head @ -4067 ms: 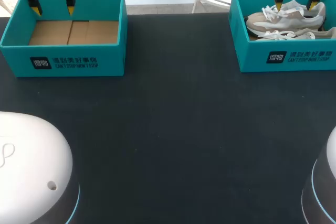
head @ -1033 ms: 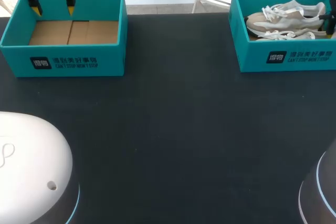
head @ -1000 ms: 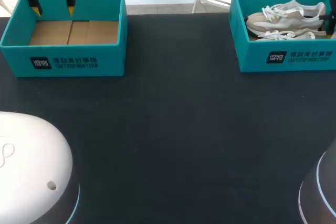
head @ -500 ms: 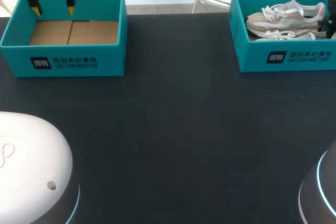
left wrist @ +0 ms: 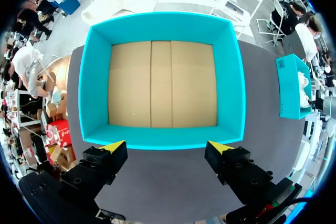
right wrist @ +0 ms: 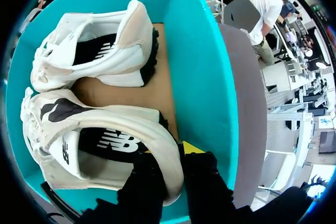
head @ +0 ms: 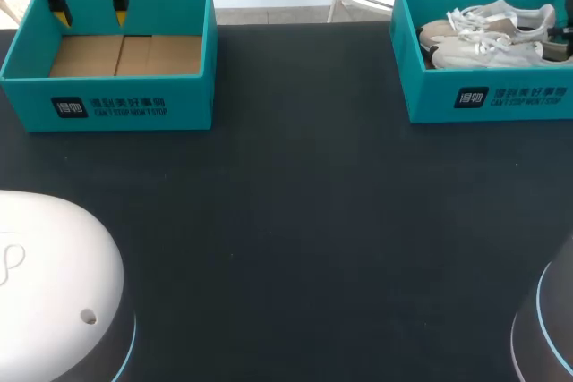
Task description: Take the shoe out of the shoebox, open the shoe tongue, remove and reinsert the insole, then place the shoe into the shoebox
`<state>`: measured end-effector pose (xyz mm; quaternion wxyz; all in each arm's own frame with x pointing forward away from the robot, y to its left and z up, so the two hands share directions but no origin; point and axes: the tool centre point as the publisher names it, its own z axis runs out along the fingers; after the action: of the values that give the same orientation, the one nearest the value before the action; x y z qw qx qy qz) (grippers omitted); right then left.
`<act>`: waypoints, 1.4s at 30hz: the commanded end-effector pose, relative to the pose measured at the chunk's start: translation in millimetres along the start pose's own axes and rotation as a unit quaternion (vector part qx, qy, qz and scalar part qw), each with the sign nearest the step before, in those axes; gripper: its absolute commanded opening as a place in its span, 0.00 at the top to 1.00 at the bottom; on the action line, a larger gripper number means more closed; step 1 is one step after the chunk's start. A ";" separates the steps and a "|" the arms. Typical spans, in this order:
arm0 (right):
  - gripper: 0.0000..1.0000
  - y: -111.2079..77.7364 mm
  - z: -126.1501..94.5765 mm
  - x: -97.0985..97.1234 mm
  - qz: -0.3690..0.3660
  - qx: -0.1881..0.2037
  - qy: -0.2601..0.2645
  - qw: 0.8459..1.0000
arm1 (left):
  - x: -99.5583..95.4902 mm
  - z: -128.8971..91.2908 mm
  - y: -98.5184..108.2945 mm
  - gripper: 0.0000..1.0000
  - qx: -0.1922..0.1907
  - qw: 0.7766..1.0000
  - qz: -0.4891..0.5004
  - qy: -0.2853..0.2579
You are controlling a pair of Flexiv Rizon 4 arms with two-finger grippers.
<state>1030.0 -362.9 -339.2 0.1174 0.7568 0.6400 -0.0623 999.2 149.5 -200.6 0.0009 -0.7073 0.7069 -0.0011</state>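
Foreground: a dark table (head: 295, 239) is seen, with a teal shoebox at each far corner.
Left box: the empty shoebox (head: 107, 105) is shown with only its cardboard floor in it.
Left gripper (head: 89, 15): it is held above the near side of the empty shoebox, fingers spread wide, nothing between them.
Right box: the right shoebox (head: 488, 96) is filled by a pair of pale sneakers lying side by side.
Near shoe (right wrist: 79, 145): it is found inside the right shoebox, along the front wall, heel toward the box's right end.
Right gripper (right wrist: 170, 156): its fingers are closed across the heel collar of the near shoe, one inside the opening and one outside; a firm pinch is suggested, though the tips are largely hidden by the heel.
Far shoe (right wrist: 89, 51): it is left untouched against the back wall.
Done so far: only the grasp on the near shoe is judged to be made.
Left to do: the shoe is not yet out of the box, so the lift-out, the opening of the tongue, the removal and refitting of the insole, and the final boxing are all judged outstanding.
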 end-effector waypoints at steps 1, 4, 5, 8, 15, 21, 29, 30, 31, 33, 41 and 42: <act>1.00 -7.2 -51.7 -14.9 0.010 -0.011 0.003 1.000 | -0.2 -0.3 -0.1 0.00 0.000 1.000 0.000 0.000; 1.00 -4.7 -75.5 -21.0 0.015 -0.024 -0.002 1.000 | -0.2 -0.3 -0.1 0.00 0.000 1.000 0.000 0.000; 1.00 -4.4 -84.1 -21.9 0.014 -0.027 -0.003 1.000 | -0.2 -0.3 -0.1 0.00 0.000 1.000 0.000 0.000; 1.00 -4.1 -110.3 -24.1 0.007 -0.033 -0.010 0.999 | -0.2 -0.3 -0.1 0.00 0.000 1.000 0.000 0.000; 1.00 -11.7 -170.8 -28.3 0.005 -0.040 -0.008 0.999 | -0.2 -0.3 -0.1 0.00 0.000 1.000 0.000 0.000; 1.00 -27.3 -207.2 -23.6 -0.017 -0.059 -0.013 0.998 | -0.2 -0.3 -0.1 0.00 0.000 1.000 0.000 0.000; 1.00 -28.9 -210.7 -22.9 -0.010 -0.064 -0.016 0.998 | -0.2 -0.3 -0.1 0.00 0.000 1.000 0.000 0.000; 1.00 -28.9 -210.7 -22.9 -0.010 -0.064 -0.016 0.998 | -0.2 -0.3 -0.1 0.00 0.000 1.000 0.000 0.000; 1.00 -28.9 -210.7 -22.9 -0.010 -0.064 -0.016 0.998 | -0.2 -0.3 -0.1 0.00 0.000 1.000 0.000 0.000; 1.00 -28.9 -210.7 -22.9 -0.010 -0.064 -0.016 0.998 | -0.2 -0.3 -0.1 0.00 0.000 1.000 0.000 0.000; 1.00 -28.9 -210.7 -22.9 -0.010 -0.064 -0.016 0.998 | -0.2 -0.3 -0.1 0.00 0.000 1.000 0.000 0.000; 1.00 -28.9 -210.7 -22.9 -0.010 -0.064 -0.016 0.998 | -0.2 -0.3 -0.1 0.00 0.000 1.000 0.000 0.000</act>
<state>986.2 -325.9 -135.0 0.1750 0.7401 0.6484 -0.0350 999.2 149.5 -200.6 0.0009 -0.7073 0.7069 -0.0011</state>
